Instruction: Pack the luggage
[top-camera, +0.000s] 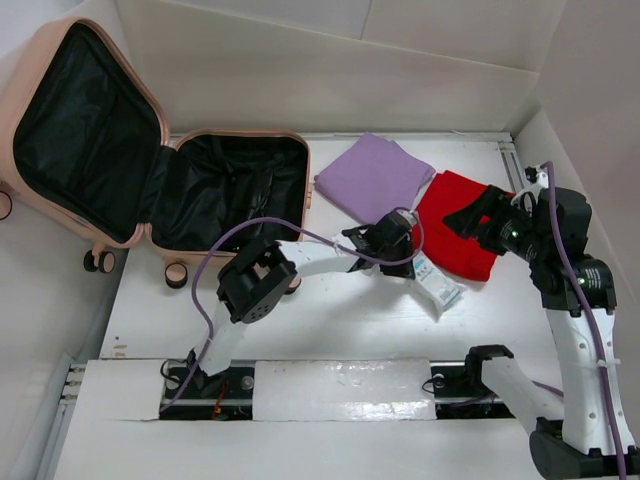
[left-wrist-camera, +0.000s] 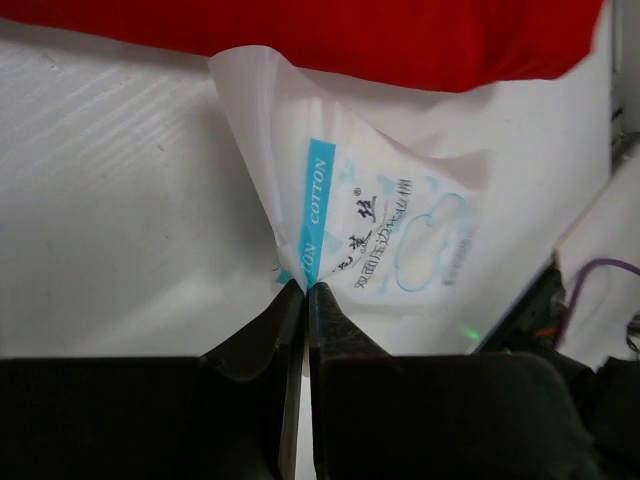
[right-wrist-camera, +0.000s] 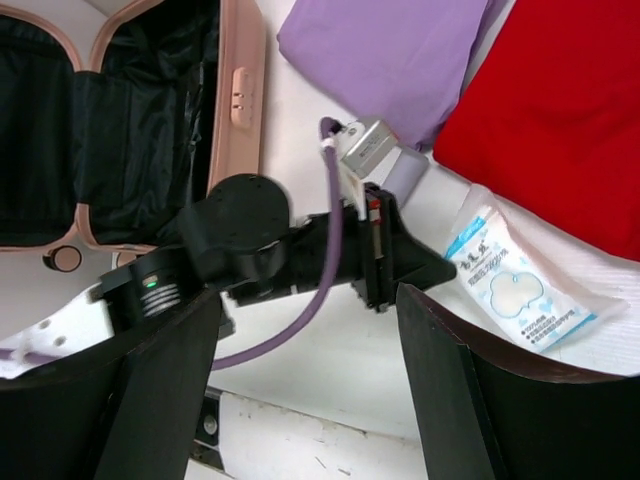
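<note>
The peach-pink luggage (top-camera: 306, 175) lies open at the back left, its black lining showing; it also shows in the right wrist view (right-wrist-camera: 240, 90). My left gripper (top-camera: 413, 262) is shut on a corner of a white and blue packet of cotton pads (left-wrist-camera: 390, 230), pinched between the tips (left-wrist-camera: 305, 288). The packet (top-camera: 437, 283) rests on the table beside a red cloth (top-camera: 450, 200). A purple cloth (top-camera: 375, 175) lies folded left of the red one. My right gripper (top-camera: 472, 215) hovers open and empty above the red cloth (right-wrist-camera: 560, 120), looking down on the left gripper (right-wrist-camera: 440, 268) and the packet (right-wrist-camera: 515, 295).
White walls close in the table at the back and right. A purple cable (top-camera: 240, 235) loops from the left arm in front of the luggage. A slot with rails (top-camera: 330, 385) runs along the near edge by the arm bases.
</note>
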